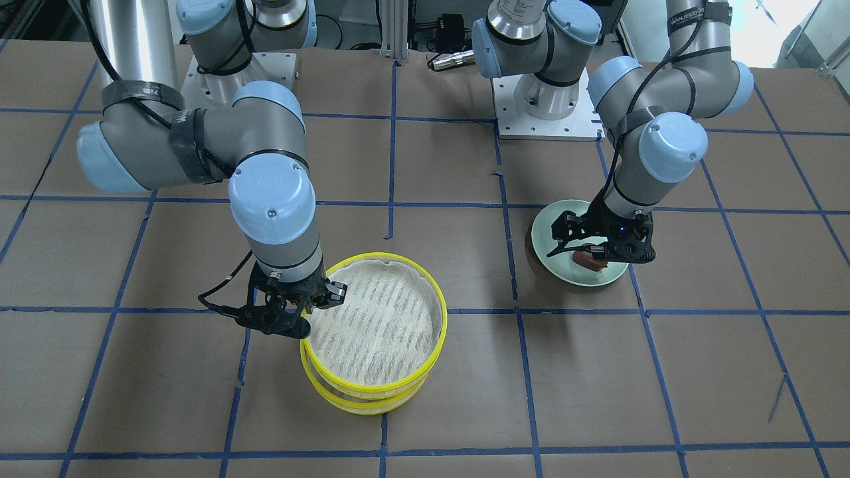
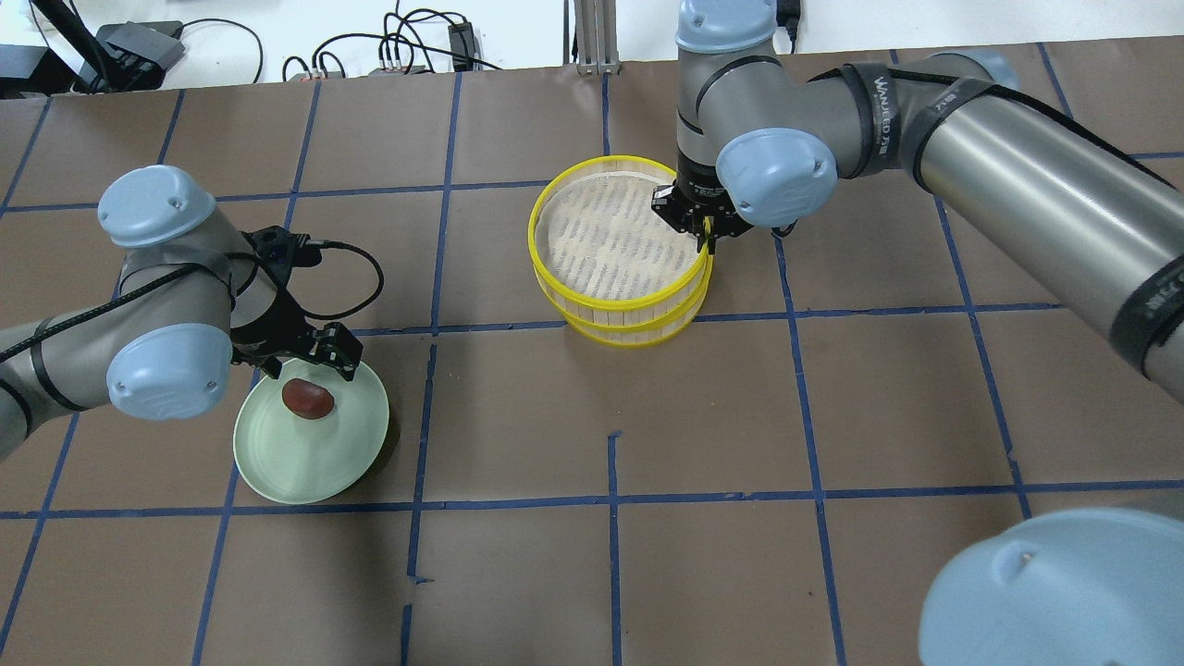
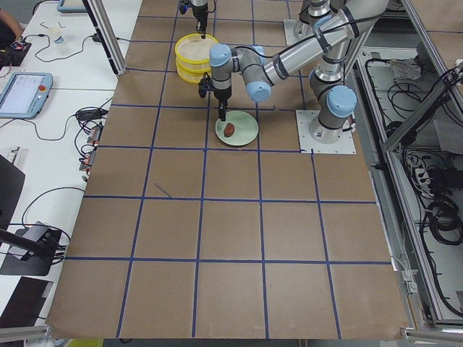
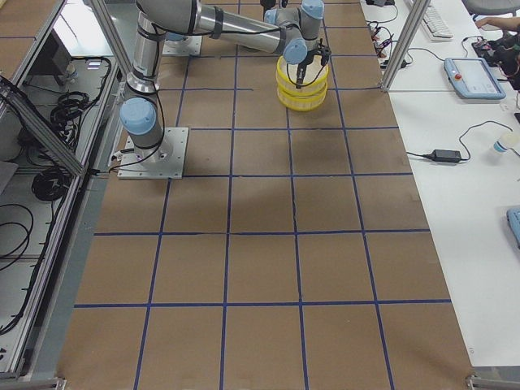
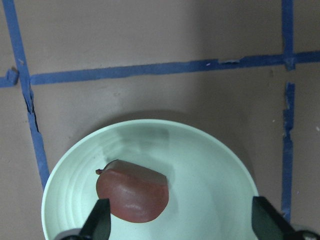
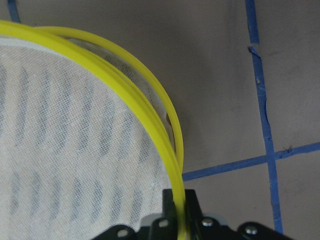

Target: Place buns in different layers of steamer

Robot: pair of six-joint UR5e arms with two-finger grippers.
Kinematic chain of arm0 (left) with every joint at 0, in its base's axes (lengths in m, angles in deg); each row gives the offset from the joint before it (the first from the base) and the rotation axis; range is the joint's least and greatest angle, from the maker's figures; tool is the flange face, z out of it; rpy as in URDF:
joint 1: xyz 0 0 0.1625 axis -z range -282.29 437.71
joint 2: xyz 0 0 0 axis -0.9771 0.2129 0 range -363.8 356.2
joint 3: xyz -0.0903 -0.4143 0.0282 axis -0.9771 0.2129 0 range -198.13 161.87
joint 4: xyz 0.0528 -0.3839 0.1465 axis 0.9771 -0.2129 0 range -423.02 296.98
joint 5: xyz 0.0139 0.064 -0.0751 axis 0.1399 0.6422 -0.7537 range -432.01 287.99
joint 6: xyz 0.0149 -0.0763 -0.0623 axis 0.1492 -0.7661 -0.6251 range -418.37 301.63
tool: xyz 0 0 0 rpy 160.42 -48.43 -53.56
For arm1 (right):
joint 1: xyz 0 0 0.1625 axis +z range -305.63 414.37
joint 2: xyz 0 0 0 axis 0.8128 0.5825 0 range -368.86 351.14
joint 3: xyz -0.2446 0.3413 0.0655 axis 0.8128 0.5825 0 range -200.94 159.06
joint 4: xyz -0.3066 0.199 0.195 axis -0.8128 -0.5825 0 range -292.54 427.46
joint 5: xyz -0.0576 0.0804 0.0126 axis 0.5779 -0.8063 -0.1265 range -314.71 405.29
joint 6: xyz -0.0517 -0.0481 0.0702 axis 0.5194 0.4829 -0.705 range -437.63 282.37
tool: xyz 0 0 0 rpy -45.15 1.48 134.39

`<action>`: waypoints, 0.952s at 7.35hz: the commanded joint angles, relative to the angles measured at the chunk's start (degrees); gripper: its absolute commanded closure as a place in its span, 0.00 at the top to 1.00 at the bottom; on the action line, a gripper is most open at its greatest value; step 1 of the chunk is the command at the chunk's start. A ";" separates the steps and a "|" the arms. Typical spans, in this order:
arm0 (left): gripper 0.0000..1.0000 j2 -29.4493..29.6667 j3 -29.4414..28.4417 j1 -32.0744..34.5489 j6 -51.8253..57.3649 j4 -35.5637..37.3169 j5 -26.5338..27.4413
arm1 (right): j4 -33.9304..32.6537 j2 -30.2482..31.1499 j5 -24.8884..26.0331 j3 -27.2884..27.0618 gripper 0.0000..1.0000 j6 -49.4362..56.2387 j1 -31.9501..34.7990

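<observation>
Two yellow-rimmed steamer trays lined with whitish cloth stand stacked. The upper tray (image 1: 425, 279) (image 2: 546, 199) (image 6: 100, 62) sits a little offset on the lower tray (image 1: 358, 406) (image 2: 629, 335) (image 6: 150, 75). My right gripper (image 1: 307, 311) (image 2: 706, 242) (image 6: 179, 200) is shut on the upper tray's rim. The dark reddish-brown bun (image 1: 591, 260) (image 2: 307, 398) (image 5: 132, 191) lies on the pale green plate (image 1: 551, 229) (image 2: 305, 462) (image 5: 210, 165). My left gripper (image 1: 591, 249) (image 2: 310, 365) (image 5: 182, 222) hangs open just over the bun. The white bun is hidden; the upper tray's cloth is bare.
The table is brown paper with a blue tape grid. Both arm bases (image 1: 544, 113) stand at the robot's edge of the table. Cables and devices (image 2: 407, 55) lie beyond the far edge. The plate and the steamer stack are about two grid squares apart.
</observation>
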 commanded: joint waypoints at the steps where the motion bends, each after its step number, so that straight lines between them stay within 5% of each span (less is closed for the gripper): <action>1: 1.00 -0.04 3.48 -0.43 -2.44 -0.32 2.00 | -0.26 -0.09 2.73 0.46 0.07 1.02 0.19; 7: 1.00 1.19 3.24 -0.52 -2.55 0.46 3.22 | -1.23 -0.62 2.03 0.20 0.08 1.02 0.10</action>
